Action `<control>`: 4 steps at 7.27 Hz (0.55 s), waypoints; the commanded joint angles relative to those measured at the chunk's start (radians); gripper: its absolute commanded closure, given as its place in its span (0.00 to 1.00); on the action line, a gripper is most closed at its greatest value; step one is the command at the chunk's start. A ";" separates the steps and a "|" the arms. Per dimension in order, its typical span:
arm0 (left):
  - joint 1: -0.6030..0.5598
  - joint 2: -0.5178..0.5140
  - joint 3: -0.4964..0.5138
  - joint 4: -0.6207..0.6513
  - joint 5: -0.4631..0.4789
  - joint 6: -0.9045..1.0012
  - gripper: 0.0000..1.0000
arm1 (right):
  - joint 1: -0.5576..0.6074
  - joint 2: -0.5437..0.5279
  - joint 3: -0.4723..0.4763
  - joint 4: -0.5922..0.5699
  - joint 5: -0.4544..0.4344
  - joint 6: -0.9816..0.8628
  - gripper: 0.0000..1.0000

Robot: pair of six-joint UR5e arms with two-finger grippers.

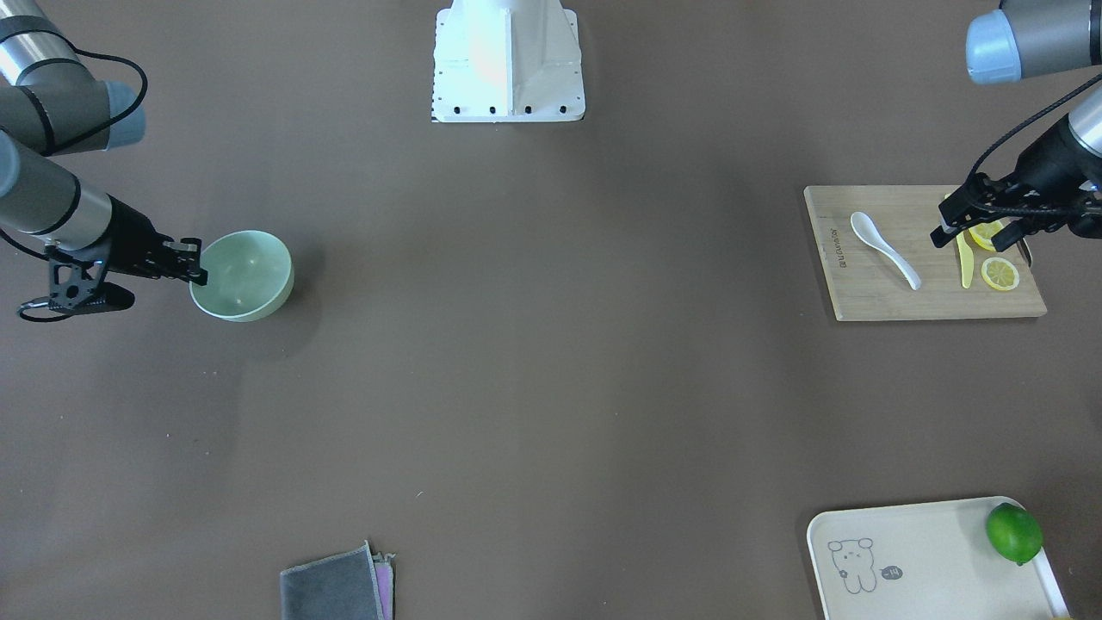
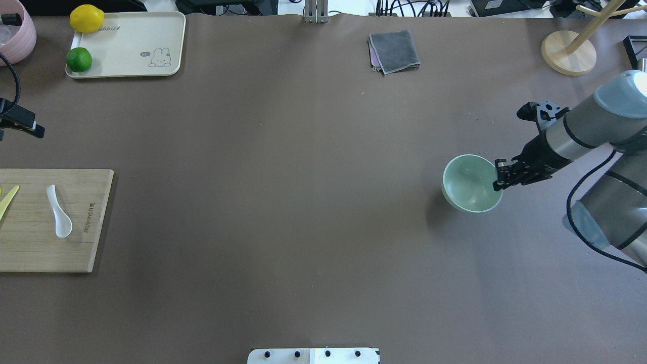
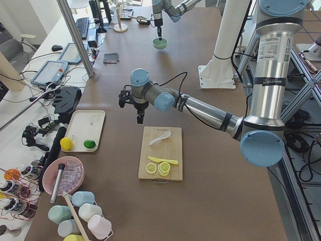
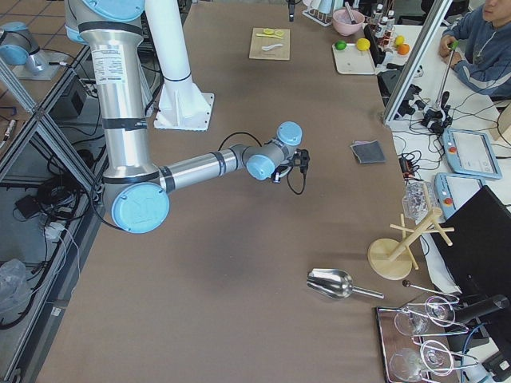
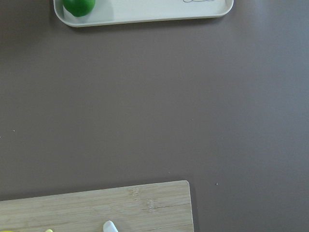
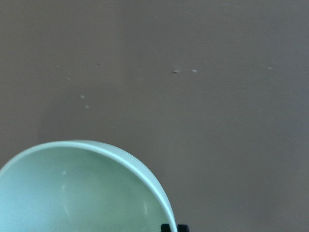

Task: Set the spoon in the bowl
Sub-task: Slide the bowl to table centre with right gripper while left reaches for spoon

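Observation:
The white spoon (image 1: 887, 250) lies on a wooden cutting board (image 1: 861, 297) at the table's left end; it also shows in the overhead view (image 2: 59, 215). The mint-green bowl (image 1: 245, 275) is held just above the table at the right side (image 2: 470, 184). My right gripper (image 1: 196, 274) points down at the bowl's near rim and pinches it; the right wrist view shows the rim (image 6: 145, 169) with a fingertip (image 6: 174, 228) against it. My left gripper (image 1: 973, 237) hangs open and empty high up near the board's inner end, beside the spoon and not touching it.
A yellow plastic knife (image 1: 964, 258) and lemon slices (image 1: 999, 274) lie on the board near the spoon. A cream tray (image 1: 930, 560) holds a lime (image 1: 1014, 532). A folded grey cloth (image 1: 336, 585) lies at the far edge. A wooden stand (image 2: 568, 53) is at the far right.

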 commanded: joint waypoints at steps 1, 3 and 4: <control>0.037 0.044 0.018 -0.005 0.037 -0.026 0.16 | -0.064 0.135 0.001 -0.002 -0.035 0.205 1.00; 0.054 0.083 0.070 -0.081 0.056 -0.064 0.25 | -0.182 0.261 -0.028 -0.013 -0.163 0.352 1.00; 0.095 0.083 0.087 -0.115 0.066 -0.126 0.29 | -0.209 0.292 -0.045 -0.013 -0.182 0.392 1.00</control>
